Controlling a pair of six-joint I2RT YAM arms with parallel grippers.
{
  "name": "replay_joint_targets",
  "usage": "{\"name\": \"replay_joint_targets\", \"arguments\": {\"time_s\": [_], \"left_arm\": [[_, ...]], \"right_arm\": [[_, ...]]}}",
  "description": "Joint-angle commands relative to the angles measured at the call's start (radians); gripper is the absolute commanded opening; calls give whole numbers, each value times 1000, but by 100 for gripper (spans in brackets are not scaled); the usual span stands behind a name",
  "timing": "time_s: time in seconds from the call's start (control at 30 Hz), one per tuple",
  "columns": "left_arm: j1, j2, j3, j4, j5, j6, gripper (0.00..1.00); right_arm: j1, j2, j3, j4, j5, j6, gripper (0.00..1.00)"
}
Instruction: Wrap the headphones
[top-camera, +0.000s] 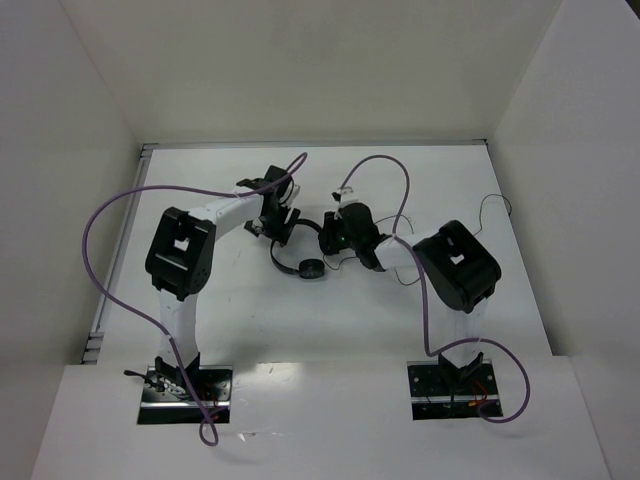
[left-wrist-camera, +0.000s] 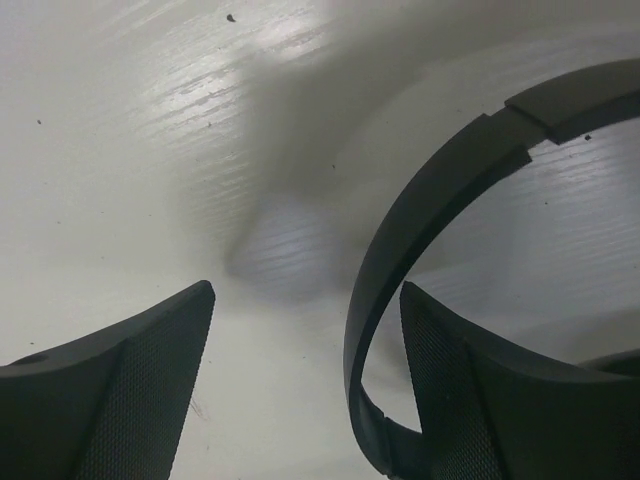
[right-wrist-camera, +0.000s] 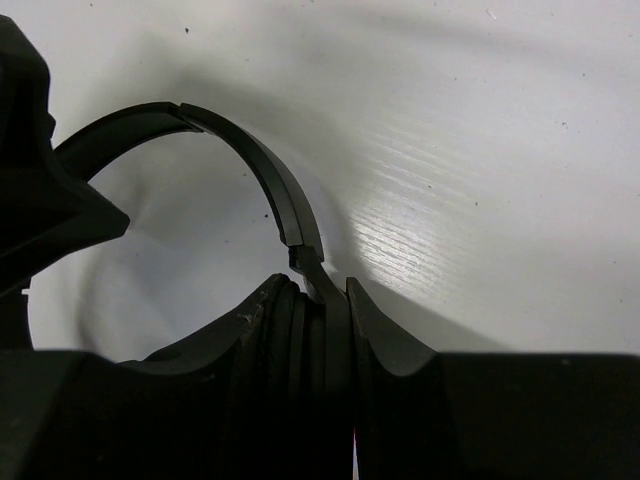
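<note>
Top view: the headphones (top-camera: 310, 268) are seen at the middle of the table (top-camera: 230, 320), between the left gripper (top-camera: 282, 230) and the right gripper (top-camera: 330, 240); left wrist view: the headband (left-wrist-camera: 400, 230) is straddled, unclamped, by widely parted jaws; right wrist view: an earcup (right-wrist-camera: 285, 340) is clamped.

Black headphones (top-camera: 309, 268) rest partly on the white table (top-camera: 300, 330).

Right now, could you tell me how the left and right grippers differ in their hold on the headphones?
The left gripper is open, the right gripper shut. The left gripper straddles the headband unclamped; the right gripper pinches an earcup. Both are at the headphones.
</note>
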Motion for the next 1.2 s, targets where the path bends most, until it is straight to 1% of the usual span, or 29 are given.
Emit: {"name": "replay_joint_targets", "arguments": {"time_s": [0.0,0.13,0.27,0.3,0.4,0.43,0.5,0.53,0.63,0.73,0.77,0.8,0.83,0.9,0.97,1.0,1.03,1.1,1.13,1.17], "left_arm": [[2,14,-9,43,-26,-20,83],[2,37,-9,43,-5,-29,81],[2,48,9,43,15,-29,70],[2,57,9,43,15,-29,64],[2,57,18,43,24,-29,56],[2,57,18,43,24,-29,49],[2,66,18,43,47,-29,42],[2,66,18,43,57,-29,35],[2,66,8,63,87,-29,31],[2,66,-2,75,97,-38,21],[2,66,-2,86,97,-49,12],[2,66,-2,86,97,-49,6],[2,66,-2,86,97,-58,1],[2,54,-2,86,97,-58,1],[2,45,-2,95,97,-58,1],[2,17,-2,95,97,-58,1],[2,17,-2,95,97,-58,1],[2,3,30,83,87,-58,1],[2,3,47,69,87,-58,1],[2,3,64,54,87,-48,1]], "right_arm": [[7,-58,-6,117,27,9,24],[7,-58,-6,117,27,9,24],[7,-58,-6,126,18,18,24],[7,-58,-6,126,18,18,24],[7,-58,-6,126,18,18,24],[7,-58,-6,126,18,18,24],[7,-58,-6,126,18,18,24],[7,-58,-6,126,18,18,24],[7,-49,3,126,18,18,24],[7,-49,3,126,18,18,24],[7,-49,3,126,28,18,24],[7,-40,3,126,28,18,24],[7,-40,3,126,28,18,25],[7,-29,3,117,38,7,28],[7,-20,15,95,47,-3,34],[7,-20,15,85,62,-17,38],[7,-11,24,72,76,-28,47],[7,-10,35,36,87,-68,57],[7,-10,49,25,87,-85,59],[7,-1,63,14,87,-126,59]]}}
